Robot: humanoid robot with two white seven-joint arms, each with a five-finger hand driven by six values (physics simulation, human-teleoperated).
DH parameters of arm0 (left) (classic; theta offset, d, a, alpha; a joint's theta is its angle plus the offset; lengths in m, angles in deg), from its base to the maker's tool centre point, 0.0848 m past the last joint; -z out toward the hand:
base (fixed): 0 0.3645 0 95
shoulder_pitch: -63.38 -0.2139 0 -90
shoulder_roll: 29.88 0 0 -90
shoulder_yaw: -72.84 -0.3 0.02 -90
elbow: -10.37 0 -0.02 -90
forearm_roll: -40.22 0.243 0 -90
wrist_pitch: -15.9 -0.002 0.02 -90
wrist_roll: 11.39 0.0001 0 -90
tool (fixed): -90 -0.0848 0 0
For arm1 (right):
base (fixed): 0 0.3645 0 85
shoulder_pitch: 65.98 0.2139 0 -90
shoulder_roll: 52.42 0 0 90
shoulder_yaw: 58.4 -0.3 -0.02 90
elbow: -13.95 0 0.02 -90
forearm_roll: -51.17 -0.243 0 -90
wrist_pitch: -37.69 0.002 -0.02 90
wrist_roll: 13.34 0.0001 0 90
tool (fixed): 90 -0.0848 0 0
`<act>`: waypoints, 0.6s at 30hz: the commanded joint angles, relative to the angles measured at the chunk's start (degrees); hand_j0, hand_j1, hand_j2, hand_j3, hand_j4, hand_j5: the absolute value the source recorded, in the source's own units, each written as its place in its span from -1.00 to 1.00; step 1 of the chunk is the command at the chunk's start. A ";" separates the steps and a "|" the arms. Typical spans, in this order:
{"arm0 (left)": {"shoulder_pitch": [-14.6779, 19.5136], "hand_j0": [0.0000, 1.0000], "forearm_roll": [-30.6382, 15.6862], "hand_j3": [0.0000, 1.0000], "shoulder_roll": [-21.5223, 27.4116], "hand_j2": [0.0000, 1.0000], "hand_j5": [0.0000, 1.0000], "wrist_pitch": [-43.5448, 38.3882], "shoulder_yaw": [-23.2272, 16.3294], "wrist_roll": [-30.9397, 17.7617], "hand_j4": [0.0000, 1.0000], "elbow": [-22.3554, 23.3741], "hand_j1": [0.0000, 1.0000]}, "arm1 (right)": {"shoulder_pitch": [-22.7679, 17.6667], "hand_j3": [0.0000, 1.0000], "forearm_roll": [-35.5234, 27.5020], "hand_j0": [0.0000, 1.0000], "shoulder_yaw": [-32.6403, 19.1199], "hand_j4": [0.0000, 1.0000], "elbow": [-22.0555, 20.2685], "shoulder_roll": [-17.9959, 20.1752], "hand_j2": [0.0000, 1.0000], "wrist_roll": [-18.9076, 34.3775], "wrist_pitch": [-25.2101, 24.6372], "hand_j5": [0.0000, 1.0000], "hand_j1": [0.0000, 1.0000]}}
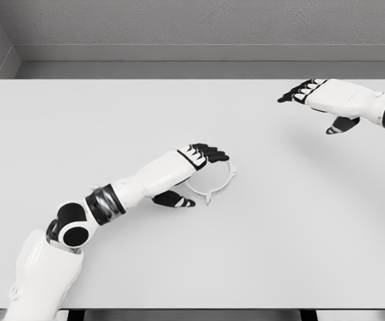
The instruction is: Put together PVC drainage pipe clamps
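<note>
The left arm comes in from the lower left and reaches across the white table (112,107) toward its middle. The left hand (191,170) sits palm down over a white ring-shaped pipe clamp (227,179) that lies flat on the table. Its four dark fingers (209,153) stretch forward, close together, with their tips over the clamp's far rim, while the thumb (173,198) splays out below and to the near side, just outside the ring's near edge. The fingers look extended rather than curled around the ring; whether they press on it or only hover cannot be told. Most of the clamp shows on the near side of the fingers, its small tab end pointing toward the near side, close to the thumb tip.

Far to the right, well apart from the clamp, the right hand (326,100) hangs above the table's far right corner, its fingers (298,92) extended leftward and loosely spread, thumb (341,125) dropped below, holding nothing.
</note>
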 commanded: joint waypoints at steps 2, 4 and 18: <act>0.88 1.00 -0.14 1.00 -0.38 1.00 1.00 -0.12 -1.46 0.03 1.00 1.09 1.00 | 0.00 1.00 -0.22 1.00 -0.02 1.00 -0.01 0.15 1.00 -0.08 -0.11 1.00 1.00; 1.32 1.00 -0.05 1.00 -0.56 1.00 1.00 -0.12 -1.55 0.03 1.00 1.80 1.00 | 0.00 1.00 -0.31 1.00 -0.11 1.00 -0.01 0.15 1.00 -0.26 -0.20 1.00 1.00; 2.55 1.00 1.53 1.00 -2.40 1.00 1.00 -0.12 -1.46 0.03 1.00 4.00 1.00 | 0.00 1.00 -0.22 1.00 0.16 1.00 -0.10 -0.37 1.00 -0.44 -0.20 1.00 1.00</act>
